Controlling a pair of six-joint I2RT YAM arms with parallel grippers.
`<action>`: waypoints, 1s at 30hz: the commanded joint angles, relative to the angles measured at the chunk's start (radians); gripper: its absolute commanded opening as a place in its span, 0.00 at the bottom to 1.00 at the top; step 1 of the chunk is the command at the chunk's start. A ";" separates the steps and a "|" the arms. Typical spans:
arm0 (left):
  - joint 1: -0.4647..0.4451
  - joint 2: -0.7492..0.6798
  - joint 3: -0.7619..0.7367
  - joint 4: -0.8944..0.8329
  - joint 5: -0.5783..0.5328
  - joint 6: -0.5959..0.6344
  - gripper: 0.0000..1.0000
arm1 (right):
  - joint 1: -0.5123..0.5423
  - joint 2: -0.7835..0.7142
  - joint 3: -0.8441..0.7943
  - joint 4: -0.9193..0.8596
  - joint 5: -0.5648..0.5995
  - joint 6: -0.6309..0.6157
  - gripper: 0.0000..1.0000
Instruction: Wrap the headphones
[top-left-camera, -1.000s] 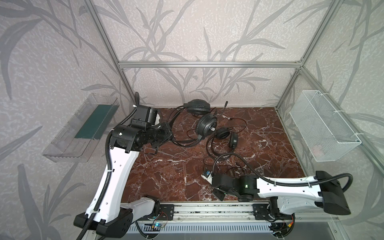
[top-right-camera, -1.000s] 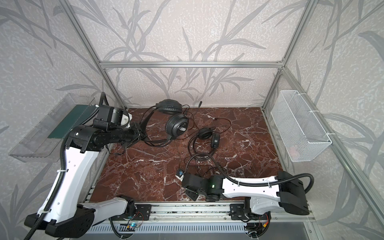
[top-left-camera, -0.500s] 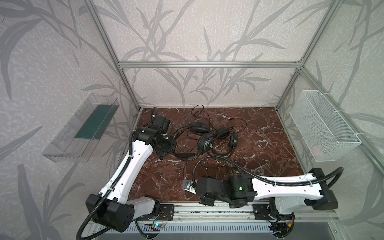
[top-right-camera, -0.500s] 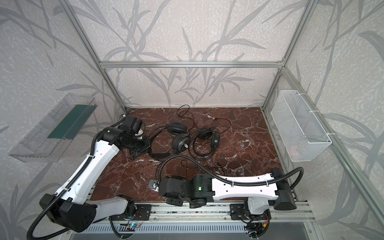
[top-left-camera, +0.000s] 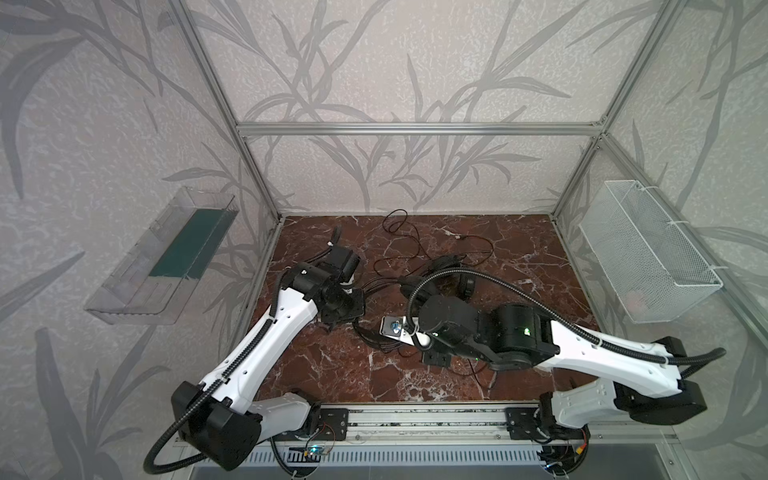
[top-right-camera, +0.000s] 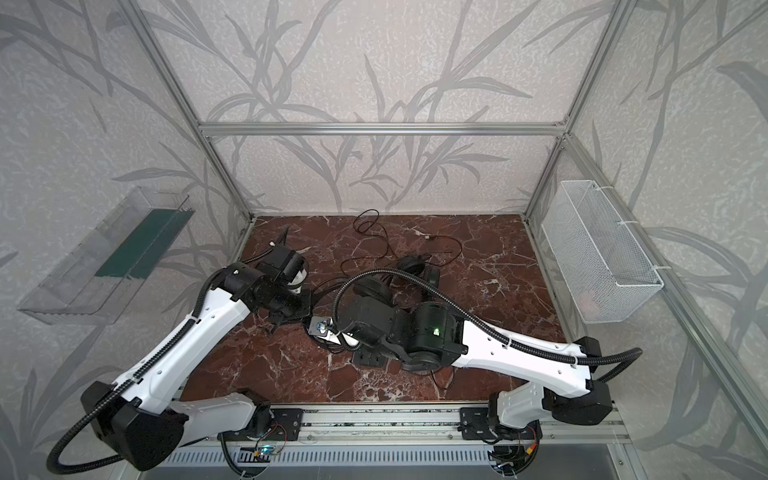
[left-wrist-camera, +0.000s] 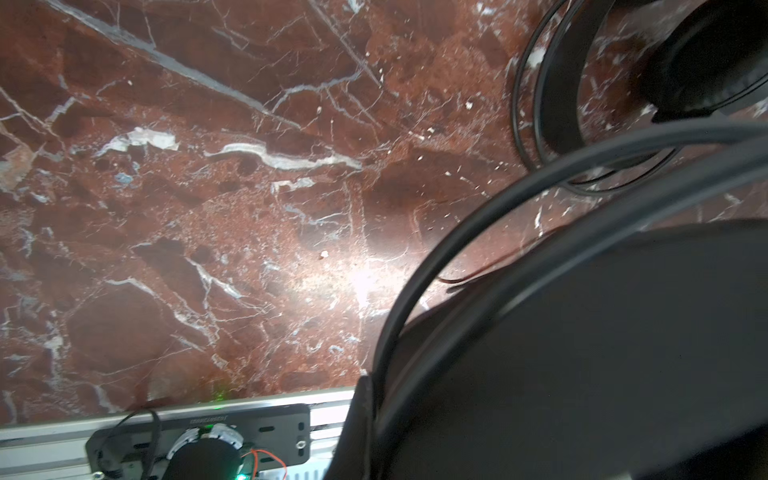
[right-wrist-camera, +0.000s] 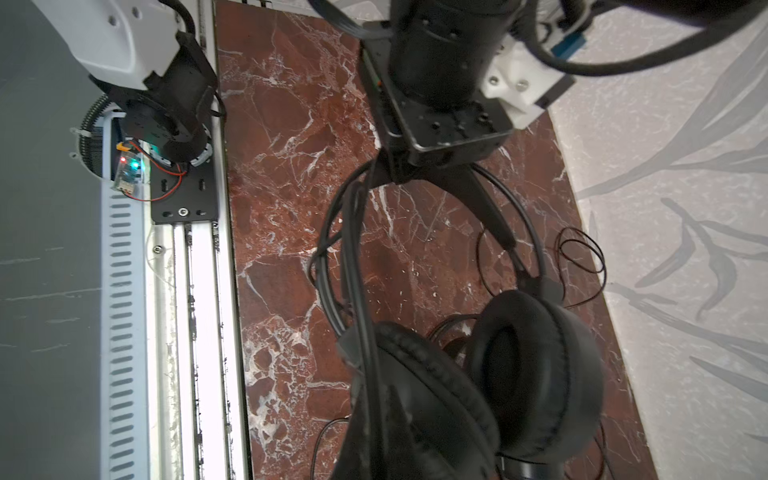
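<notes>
red-brown marble table (top-left-camera: 332, 374) lies bare along the front rail (top-left-camera: 415, 419), leaving open room there and in the far right corner. just beyond, the right gripper (top-left-camera: 434, 358) sits low over the marble with its jaws closed; i cannot tell what, if anything, it pinches. the left gripper (right-wrist-camera: 395, 176) is clamped on the wire headband of the near headset (right-wrist-camera: 540, 374), whose earcups lie mid-table under the right arm's ribbed hose (top-left-camera: 457, 272). the far headset (top-left-camera: 466, 286) lies just behind. thin cable (top-left-camera: 399, 224) loops toward the back wall. on the left wall a clear tray (top-left-camera: 124, 303) holds a green sheet (top-left-camera: 187, 245); on the right wall hangs a white mesh basket (top-left-camera: 648, 249), contents too faint to name
</notes>
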 joint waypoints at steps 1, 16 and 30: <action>-0.006 -0.052 0.002 0.001 0.016 0.047 0.00 | -0.028 0.006 0.055 -0.104 0.037 -0.060 0.00; -0.028 -0.160 -0.025 -0.047 0.058 0.162 0.00 | -0.167 -0.044 0.034 -0.127 0.032 -0.127 0.00; -0.036 -0.292 -0.051 -0.027 0.259 0.217 0.00 | -0.202 -0.056 -0.006 -0.072 0.099 -0.138 0.00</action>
